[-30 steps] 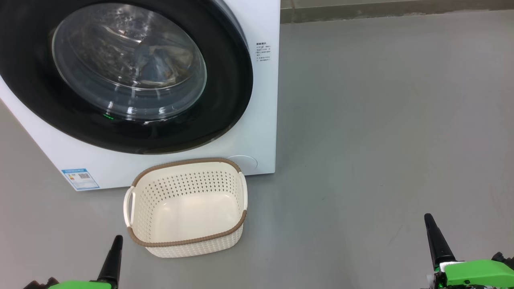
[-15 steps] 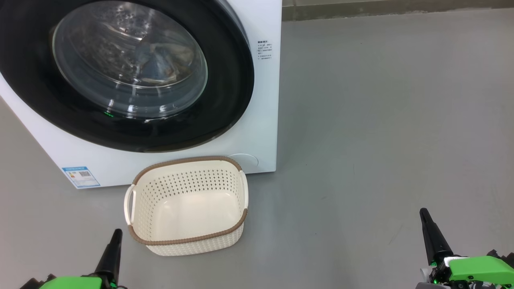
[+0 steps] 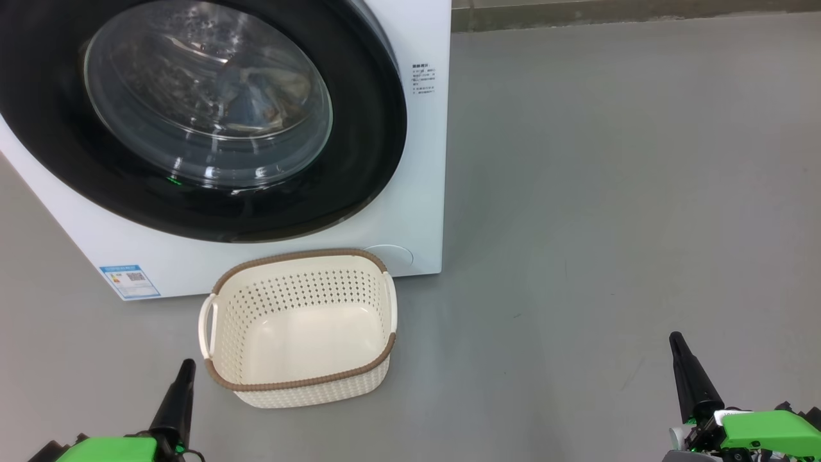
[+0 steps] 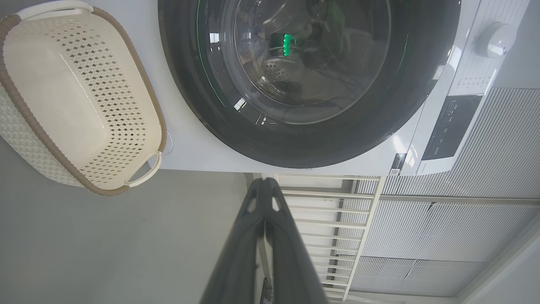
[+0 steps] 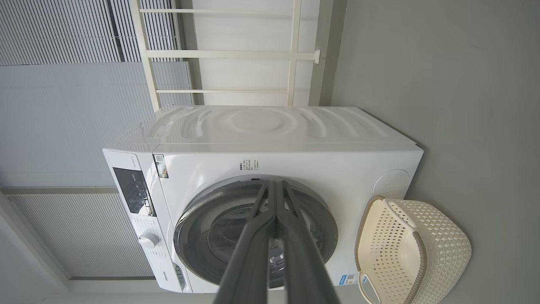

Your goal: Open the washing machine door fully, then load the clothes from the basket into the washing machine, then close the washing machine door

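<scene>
Door (image 3: 359, 128) closed | clothes (image 3: 256, 96) behind it | basket (image 3: 298, 384) upright on floor (image 3: 609, 192)

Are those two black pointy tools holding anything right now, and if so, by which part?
Nothing is held. The left tool and the right tool are both shut with nothing between them.

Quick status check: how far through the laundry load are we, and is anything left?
Done, by the look of it: the basket is empty, fabric that looks like the clothes shows through the glass, and the washing machine door sits closed against the washing machine. In hand: nothing; the left gripper and right gripper are shut, holding nothing. Left: nothing that I can see.
</scene>
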Robot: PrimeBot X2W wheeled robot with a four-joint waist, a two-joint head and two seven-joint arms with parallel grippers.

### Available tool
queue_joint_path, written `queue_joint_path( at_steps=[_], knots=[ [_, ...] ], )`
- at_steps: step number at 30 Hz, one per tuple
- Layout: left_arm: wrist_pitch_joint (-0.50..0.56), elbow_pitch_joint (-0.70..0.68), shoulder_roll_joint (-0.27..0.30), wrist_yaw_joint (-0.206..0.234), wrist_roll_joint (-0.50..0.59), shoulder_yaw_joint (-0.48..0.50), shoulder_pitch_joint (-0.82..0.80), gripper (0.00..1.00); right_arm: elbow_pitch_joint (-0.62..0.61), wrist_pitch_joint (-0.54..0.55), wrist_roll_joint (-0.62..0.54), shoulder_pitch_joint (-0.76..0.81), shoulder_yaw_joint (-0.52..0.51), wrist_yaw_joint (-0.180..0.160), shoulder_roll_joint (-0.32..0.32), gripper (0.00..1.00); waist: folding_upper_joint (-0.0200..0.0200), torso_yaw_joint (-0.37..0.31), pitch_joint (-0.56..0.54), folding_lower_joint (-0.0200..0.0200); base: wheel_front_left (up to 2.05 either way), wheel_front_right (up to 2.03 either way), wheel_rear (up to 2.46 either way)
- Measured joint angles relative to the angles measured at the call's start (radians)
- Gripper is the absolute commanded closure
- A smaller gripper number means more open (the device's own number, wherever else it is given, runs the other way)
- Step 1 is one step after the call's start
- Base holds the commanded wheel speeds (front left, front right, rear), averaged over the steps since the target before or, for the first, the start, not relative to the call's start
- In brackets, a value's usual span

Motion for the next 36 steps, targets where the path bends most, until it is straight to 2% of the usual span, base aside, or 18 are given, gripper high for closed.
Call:
queue_joint_path(
  at_steps=[36],
  knots=[
    [0.000,0.000,0.000,0.000,0.000,0.002,0.000,1.00,0.000,0.000,0.000,0.000,0.000,0.000,0.000,1.00,0.0000,0.000,0.000,0.0000,0.00,0.00,0.00]
  ],
)
